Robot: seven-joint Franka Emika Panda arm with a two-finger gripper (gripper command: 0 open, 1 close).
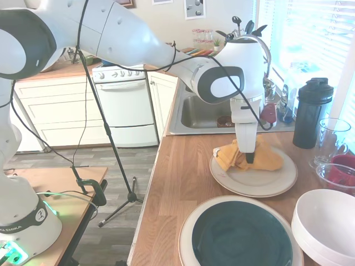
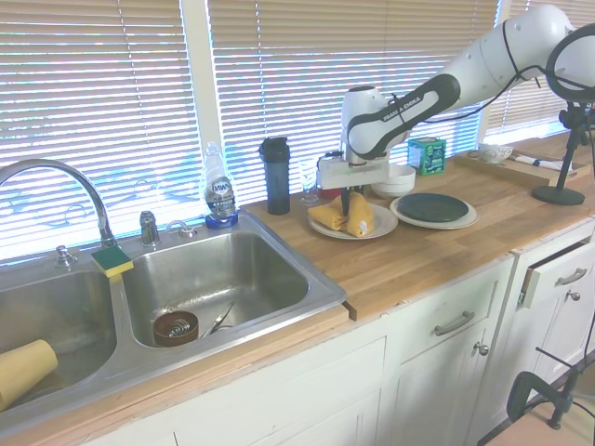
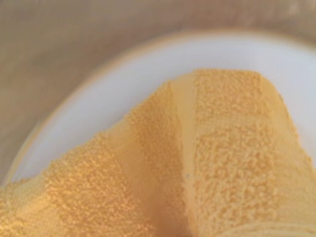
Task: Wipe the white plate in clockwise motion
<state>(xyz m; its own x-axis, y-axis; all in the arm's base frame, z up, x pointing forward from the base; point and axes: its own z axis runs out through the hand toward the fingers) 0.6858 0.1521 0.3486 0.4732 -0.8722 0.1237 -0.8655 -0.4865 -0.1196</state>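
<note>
So the tool [image 1: 248,157] is down on the white plate [image 1: 260,180], pointing straight down, and it's pinching a bunched-up yellow towel [image 1: 266,158] between its fingers, so clamped shut on cloth, not open. The plate sits flat on the wooden worktop [image 1: 177,188] directly under the tool. The towel covers the part of the plate right under and on the sink side of the tool; the rest is bare.

Progress-wise, my read is that we're somewhere in the wiping itself: cloth is grabbed and pressed onto the plate, so the pick-up part is done. How much of the clockwise loop has been covered, no idea; nothing here shows that. The bare part looks clean, but it's a plain cream plate, so that tells you little. I'd say the circling and the final lift-off are what's left.

Orientation: the plate is round and face up, so no real long axis or heading. The towel is the thing with direction. In the wrist view, the towel [image 3: 207,163] shows as two folded lobes running side by side, and from the second exterior view it stretches across the plate [image 2: 376,229] from the tool toward the sink [image 2: 223,279], spilling over the rim there.

The plate with the dark teal centre [image 1: 241,235] sits just beside it, away from the sink.
</note>
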